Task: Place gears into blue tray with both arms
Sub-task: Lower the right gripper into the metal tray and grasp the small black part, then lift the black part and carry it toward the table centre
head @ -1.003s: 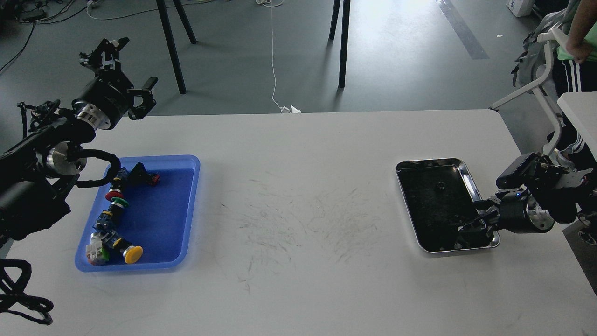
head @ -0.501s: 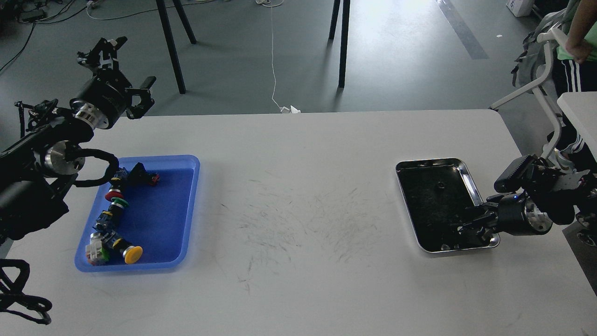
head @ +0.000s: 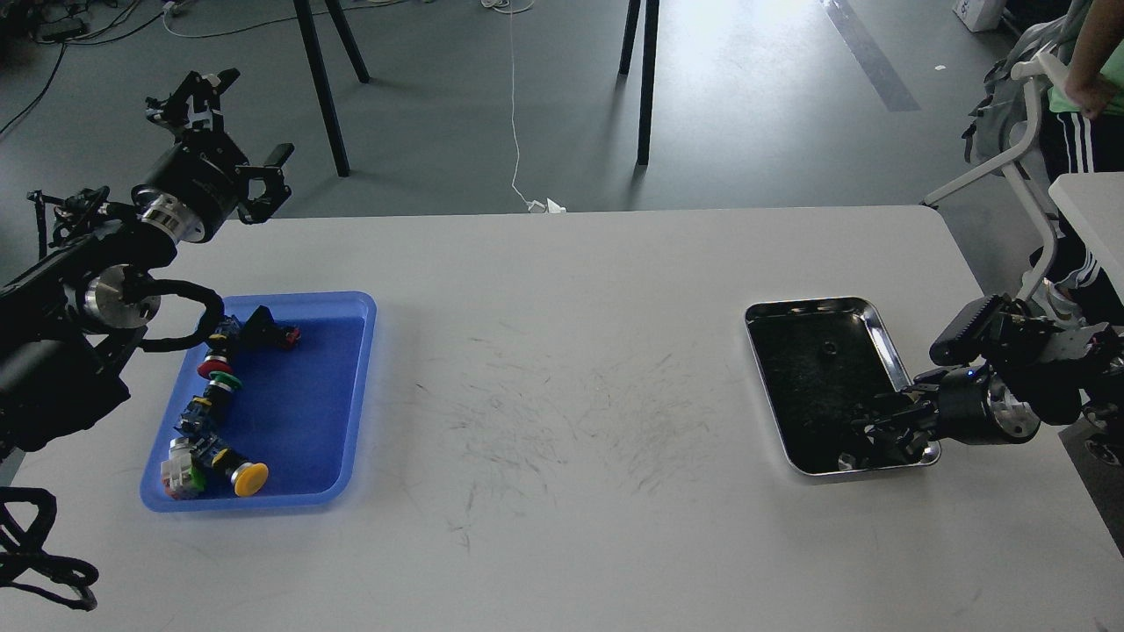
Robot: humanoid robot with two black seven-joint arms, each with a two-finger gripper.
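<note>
Scene: white table (head: 571, 369); blue tray (head: 351, 386) at left, steel tray (head: 882, 338) at right, the two well apart.
Blue tray contents: a row of push-button switches (head: 215, 395); no gear can be made out in it.
Gear: one small dark ring (head: 826, 349) lies in the far half of the steel tray, apart from the walls. Round, so no long axis to align with.
Other gears: the near right corner of the steel tray is dark and partly covered; something small and pale shows there, too unclear to name.
Right gripper (head: 869, 434): low over the near right corner of the steel tray, pointing left into it. Seen dark against the dark tray floor; whether the fingers are spread, closed or holding anything cannot be told.
Left gripper (head: 206, 105): raised beyond the far left table edge, above and behind the blue tray, fingers apart, holding nothing.
Key relation: the visible gear lies farther from the robot than the right gripper and slightly left of it, within the same tray. The right arm is by far the nearer; the left is across the table.
Judgement: pick-up stage on the right side; delivery to the blue tray not yet done.
Risk: gear is tiny and flat on a slick floor, so a pinch may slip.
</note>
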